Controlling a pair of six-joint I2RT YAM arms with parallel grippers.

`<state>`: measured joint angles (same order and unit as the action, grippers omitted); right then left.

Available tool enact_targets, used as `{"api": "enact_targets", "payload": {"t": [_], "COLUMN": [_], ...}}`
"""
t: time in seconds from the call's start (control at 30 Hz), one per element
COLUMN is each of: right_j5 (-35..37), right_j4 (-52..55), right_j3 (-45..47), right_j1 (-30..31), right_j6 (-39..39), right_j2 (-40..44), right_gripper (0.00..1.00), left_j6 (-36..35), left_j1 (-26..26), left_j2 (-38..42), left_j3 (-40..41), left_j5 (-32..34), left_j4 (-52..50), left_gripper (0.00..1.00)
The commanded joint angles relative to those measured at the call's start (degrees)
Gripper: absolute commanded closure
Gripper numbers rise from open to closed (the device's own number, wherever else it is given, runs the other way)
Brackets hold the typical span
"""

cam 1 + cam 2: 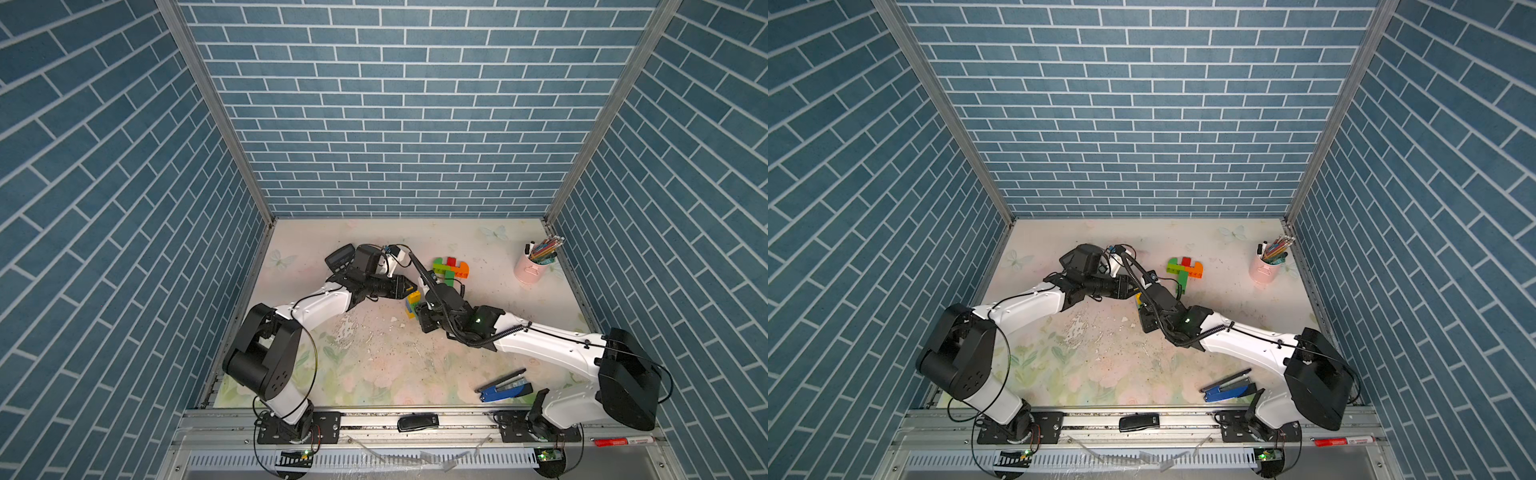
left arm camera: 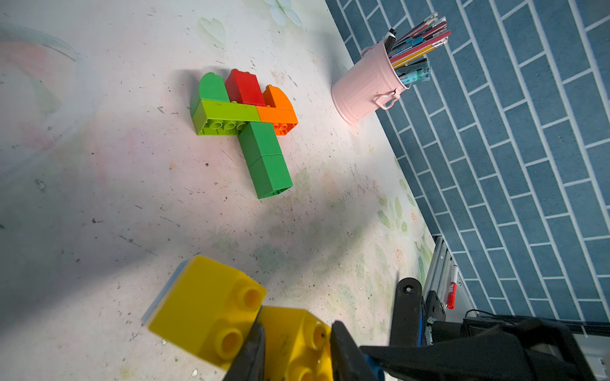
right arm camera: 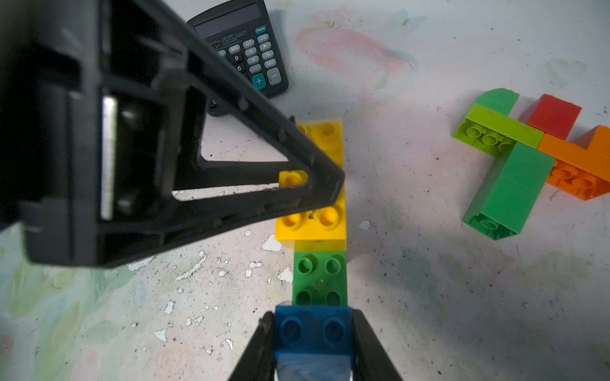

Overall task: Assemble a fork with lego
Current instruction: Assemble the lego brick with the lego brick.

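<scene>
Right wrist — right jaws clamp blue brick (image 3: pixel 313 330), left jaws grip yellow brick (image 3: pixel 313 231), green brick (image 3: pixel 319 277) between.

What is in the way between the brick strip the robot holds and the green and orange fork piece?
Nothing visible. Only bare table lies between the brick strip, held by the left gripper and right gripper, and the fork piece. The pink cup stands aside.

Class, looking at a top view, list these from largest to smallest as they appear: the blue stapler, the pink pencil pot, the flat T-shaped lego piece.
1. Blue stapler and pink pencil pot: they look about alike, so they are not ranked against each other.
2. T-shaped lego piece: smallest.
</scene>
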<state>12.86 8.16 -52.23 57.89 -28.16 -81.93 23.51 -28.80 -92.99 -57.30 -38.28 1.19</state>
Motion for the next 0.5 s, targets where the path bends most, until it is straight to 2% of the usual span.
{"api": "enact_targets", "payload": {"t": [0.0,0.47], "right_j5": [1.3,3.0], "right_j4": [1.5,3.1], "right_j3": [-1.7,-1.1], "right_j1": [0.4,0.6], "right_j6": [1.2,1.2], "right_j2": [-1.0,-2.3], "right_gripper": [1.00,1.00], "left_j6": [-0.6,-0.7], "left_j1": [-0.2,-0.2], "left_j2": [1.0,1.6], "left_j3": [0.6,0.7], "left_j5": [0.7,1.6], "left_j4": [-0.9,-2.0], "left_gripper": [0.65,0.65]}}
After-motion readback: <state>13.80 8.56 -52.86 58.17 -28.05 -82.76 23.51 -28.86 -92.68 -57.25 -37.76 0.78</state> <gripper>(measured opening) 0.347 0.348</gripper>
